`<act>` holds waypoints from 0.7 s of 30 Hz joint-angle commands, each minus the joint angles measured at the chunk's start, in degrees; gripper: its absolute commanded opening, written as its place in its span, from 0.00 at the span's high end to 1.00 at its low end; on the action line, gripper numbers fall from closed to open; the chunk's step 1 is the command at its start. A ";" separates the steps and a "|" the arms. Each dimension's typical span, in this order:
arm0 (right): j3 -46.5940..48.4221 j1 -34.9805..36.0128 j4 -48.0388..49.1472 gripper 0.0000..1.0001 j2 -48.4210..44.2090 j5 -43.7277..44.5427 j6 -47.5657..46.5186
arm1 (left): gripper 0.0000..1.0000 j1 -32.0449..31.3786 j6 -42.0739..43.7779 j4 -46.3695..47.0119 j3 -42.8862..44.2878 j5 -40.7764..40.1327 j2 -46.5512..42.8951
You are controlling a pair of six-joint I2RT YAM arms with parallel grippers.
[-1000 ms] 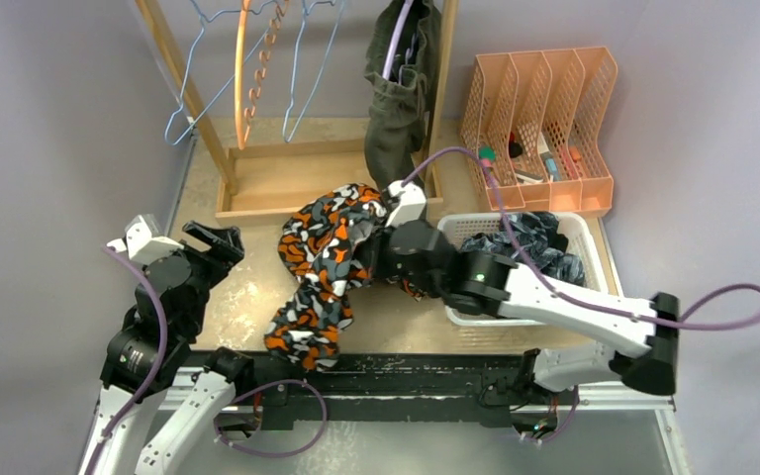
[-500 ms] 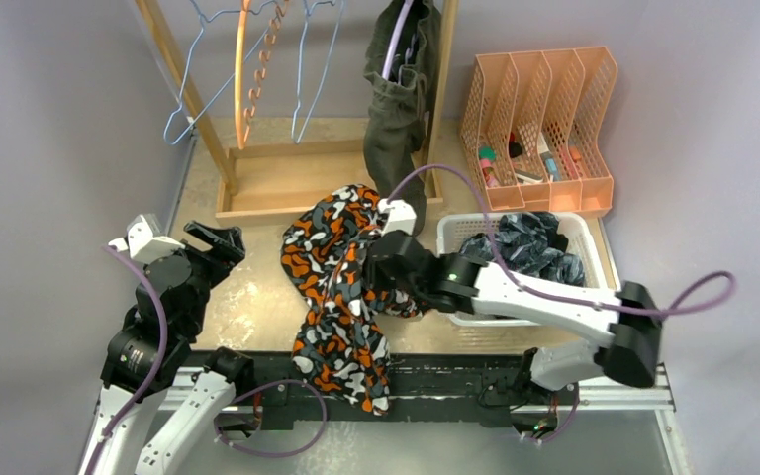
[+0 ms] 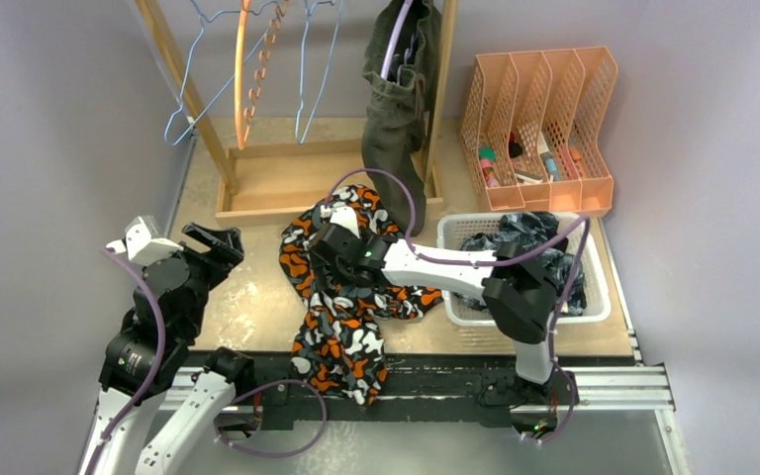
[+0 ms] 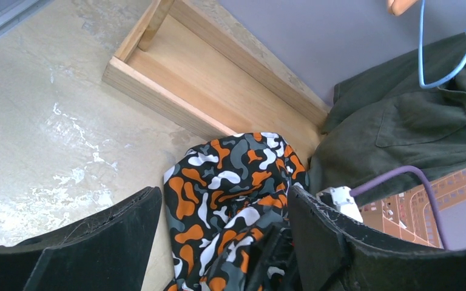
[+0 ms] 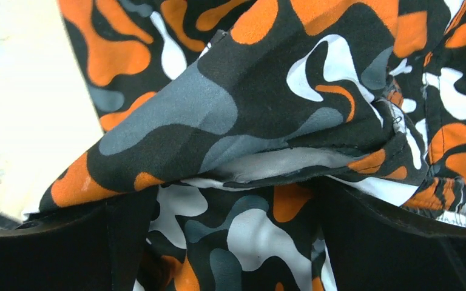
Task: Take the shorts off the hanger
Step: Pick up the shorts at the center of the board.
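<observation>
Within the last second the right arm folds its elbow in and swings its wrist leftward. The camo shorts [image 3: 341, 336], bunched up a moment ago, now lie spread on the worktop [image 3: 247, 297] with one leg trailing over the near edge. The right claw [image 5: 236, 239] sits over them with its fingers apart around a loose fold of cloth, apparently letting go. The left claw [image 4: 223, 200] waits spread and empty, so this pair looks finished, while the olive-green shorts [image 3: 396, 109] remain on their hanger [image 3: 393, 45] at the rack [image 3: 183, 89], probably next.

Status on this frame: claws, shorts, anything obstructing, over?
Left claw open, empty. Right claw open, buried in camo shorts on table. Olive shorts hanging. Right arm's cable crosses their hem.
</observation>
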 commanded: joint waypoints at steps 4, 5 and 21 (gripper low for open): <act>5.11 -0.88 -3.04 0.00 8.73 7.52 -2.96 | 0.26 0.33 -0.15 -0.42 3.40 -3.25 -1.59; 4.54 -1.00 -1.88 0.01 10.11 6.47 -3.36 | 0.26 0.31 0.11 -0.45 3.47 -3.56 -1.96; -8.49 0.24 12.36 1.00 8.91 0.13 -1.26 | 0.28 0.32 -0.99 -4.45 3.99 -8.63 -0.88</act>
